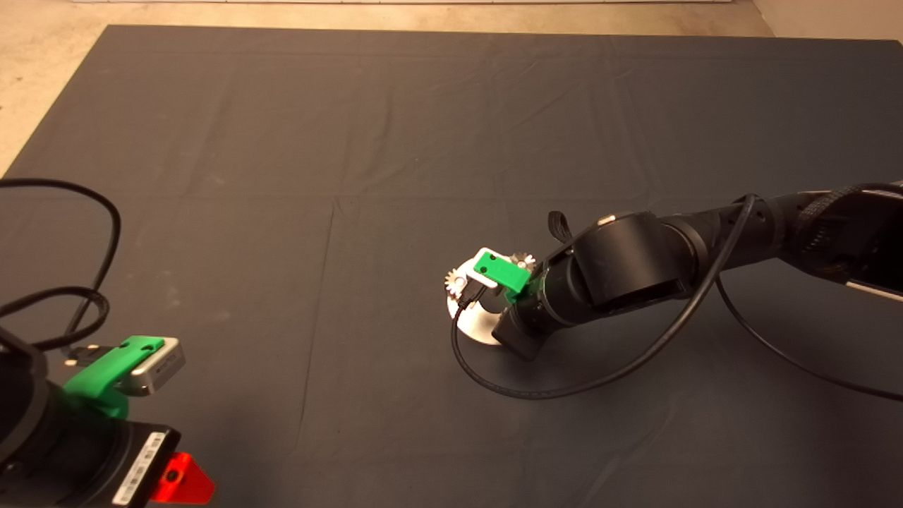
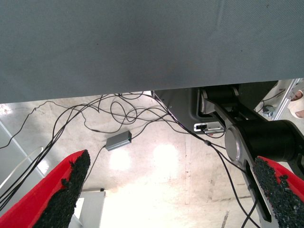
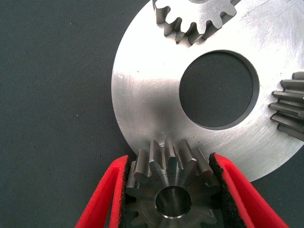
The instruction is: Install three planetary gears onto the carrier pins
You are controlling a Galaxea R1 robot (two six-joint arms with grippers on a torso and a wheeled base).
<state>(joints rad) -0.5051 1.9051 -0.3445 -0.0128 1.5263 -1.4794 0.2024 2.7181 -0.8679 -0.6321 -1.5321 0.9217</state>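
Toward the right-hand part of the dark mat, roughly midway between its far and near edges, lies the flat silver disc with its large centre hole, and the right gripper is down over it, its black arm reaching in from the mat's right side. The right wrist view shows its two red fingers closed on a planetary gear, the black pads pressed against the teeth on either side; the gear sits at the disc's rim with its centre hole looking dark. Two more planetary gears sit on the disc, one across the centre hole from the held gear and another at the rim to one side, both cut off by the picture's edge. In the head view a gear shows at the disc's left rim, beside the green gripper body. The left gripper waits at the mat's near left corner, its fingers spread wide with nothing between them, and its wrist camera looks past the mat's edge at cables and a small grey box on the floor.
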